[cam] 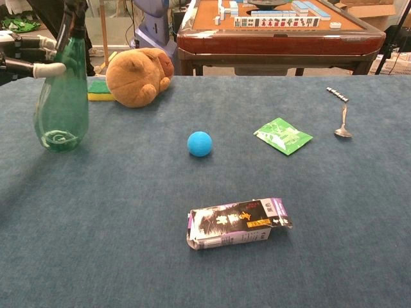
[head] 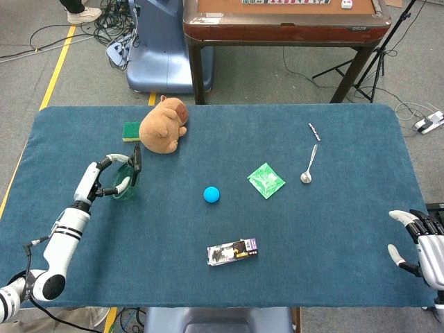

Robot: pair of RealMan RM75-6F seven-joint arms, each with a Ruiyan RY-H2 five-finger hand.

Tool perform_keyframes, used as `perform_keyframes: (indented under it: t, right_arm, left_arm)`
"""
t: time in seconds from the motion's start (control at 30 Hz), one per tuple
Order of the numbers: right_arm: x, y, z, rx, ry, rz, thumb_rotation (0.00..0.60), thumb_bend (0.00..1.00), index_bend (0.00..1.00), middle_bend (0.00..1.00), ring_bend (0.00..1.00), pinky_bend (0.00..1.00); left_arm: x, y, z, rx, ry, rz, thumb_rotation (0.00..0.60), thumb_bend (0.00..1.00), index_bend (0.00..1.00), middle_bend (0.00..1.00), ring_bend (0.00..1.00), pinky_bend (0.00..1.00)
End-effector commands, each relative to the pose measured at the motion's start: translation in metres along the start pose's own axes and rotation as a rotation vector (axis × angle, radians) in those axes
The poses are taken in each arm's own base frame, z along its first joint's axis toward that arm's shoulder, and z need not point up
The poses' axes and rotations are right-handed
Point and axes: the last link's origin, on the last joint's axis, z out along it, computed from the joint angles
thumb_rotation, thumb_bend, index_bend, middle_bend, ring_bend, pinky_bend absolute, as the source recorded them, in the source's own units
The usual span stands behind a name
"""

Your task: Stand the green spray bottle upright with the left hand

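The green spray bottle (cam: 62,102) is held nearly upright just above the blue table cloth at the left, its black trigger head on top. From above, the green spray bottle (head: 127,182) appears foreshortened. My left hand (head: 104,177) holds it from the left, fingers (cam: 46,67) wrapped around the neck just under the sprayer. My right hand (head: 422,244) hangs off the table's right edge with its fingers apart and nothing in it; the chest view does not show it.
A brown plush animal (head: 164,125) and a green-yellow sponge (head: 131,130) lie just behind the bottle. A blue ball (head: 212,194), a green packet (head: 266,180), a spoon (head: 309,166) and a dark carton (head: 232,252) lie across the middle and right.
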Motion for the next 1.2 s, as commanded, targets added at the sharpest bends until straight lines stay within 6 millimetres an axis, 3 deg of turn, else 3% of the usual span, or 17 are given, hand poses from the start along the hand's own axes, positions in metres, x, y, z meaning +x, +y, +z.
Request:
perform_keyframes:
  t: [0.03, 0.3, 0.63, 0.97, 1.2]
  right_arm:
    - [0.0, 0.0, 0.0, 0.0, 0.0, -0.001, 0.6, 0.33, 0.25, 0.26, 0.13, 0.19]
    - [0.001, 0.001, -0.001, -0.005, 0.001, -0.001, 0.6, 0.33, 0.25, 0.26, 0.13, 0.19]
    - [0.002, 0.002, -0.002, -0.005, 0.008, -0.003, 0.6, 0.33, 0.25, 0.26, 0.13, 0.19]
    - [0.003, 0.002, -0.003, -0.006, 0.01, -0.002, 0.6, 0.33, 0.25, 0.26, 0.13, 0.19]
    - [0.001, 0.001, -0.001, -0.003, 0.006, -0.002, 0.6, 0.33, 0.25, 0.26, 0.13, 0.19]
  left_arm:
    - [-0.006, -0.001, -0.001, -0.019, -0.012, -0.138, 0.6, 0.39, 0.37, 0.33, 0.11, 0.0]
    - [-0.012, -0.008, -0.002, -0.029, -0.012, -0.207, 0.6, 0.39, 0.36, 0.33, 0.11, 0.0]
    - [-0.009, -0.024, -0.008, 0.0, 0.016, -0.161, 0.6, 0.39, 0.34, 0.32, 0.1, 0.0]
    - [0.001, -0.032, -0.02, 0.006, 0.025, -0.107, 0.6, 0.39, 0.24, 0.18, 0.0, 0.0]
    - [0.005, -0.033, -0.027, -0.01, 0.021, -0.064, 0.6, 0.39, 0.15, 0.11, 0.0, 0.0]
